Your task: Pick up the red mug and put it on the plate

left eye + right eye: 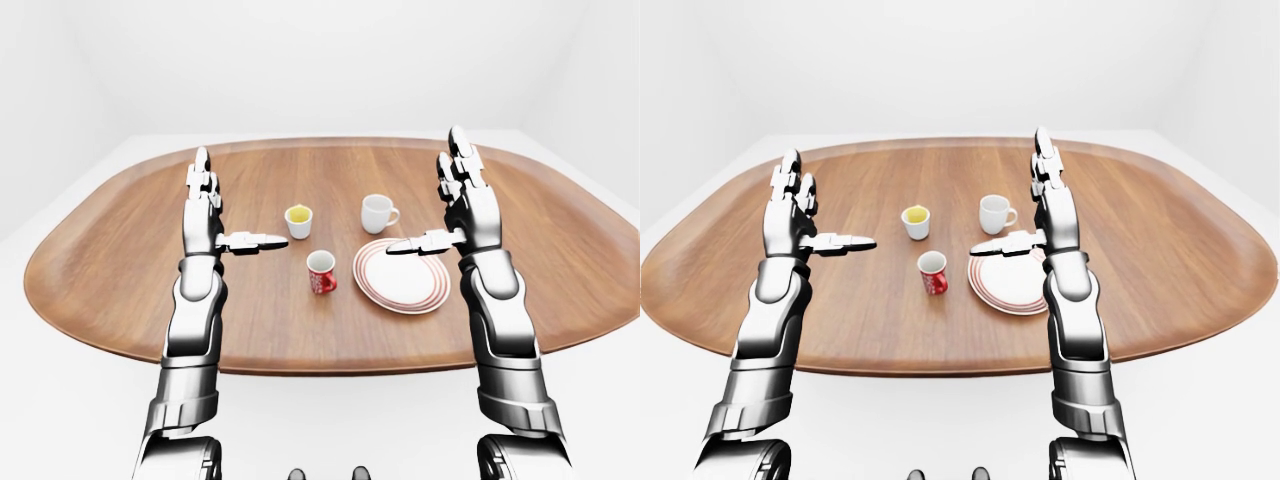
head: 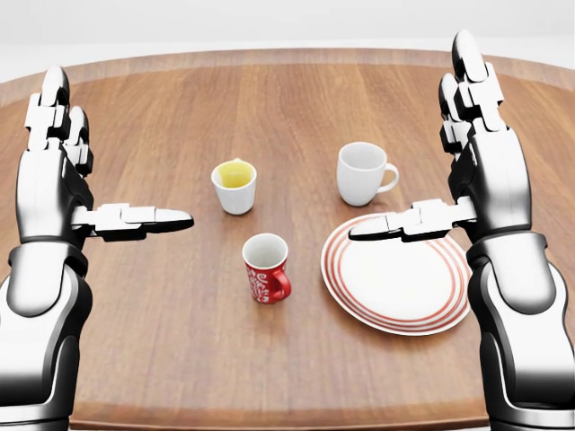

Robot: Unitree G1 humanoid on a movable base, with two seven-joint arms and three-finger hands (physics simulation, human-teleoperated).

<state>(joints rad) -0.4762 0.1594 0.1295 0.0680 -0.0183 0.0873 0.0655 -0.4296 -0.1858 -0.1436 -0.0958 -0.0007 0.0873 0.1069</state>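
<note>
A wide oval wooden table fills the head view, with the robot's two arms raised over its near edge. The left hand stands at the left edge of the frame and the right hand at the right edge, each spread wide and holding nothing, fingers up and thumb pointing inward. The right thumb hangs above the upper rim of the striped plate, which lies at lower right of centre. A white mug stands just above the plate, handle to the right. The red mug sits upright near the frame's centre, just left of the plate and apart from it, its handle turned toward the plate. A small white cup with yellow inside stands above it.

Nothing is grasped yet. The risk, by the look of it, is crowding: a hand coming down on the red mug could knock it over, or brush the plate rim or the small cup nearby.
</note>
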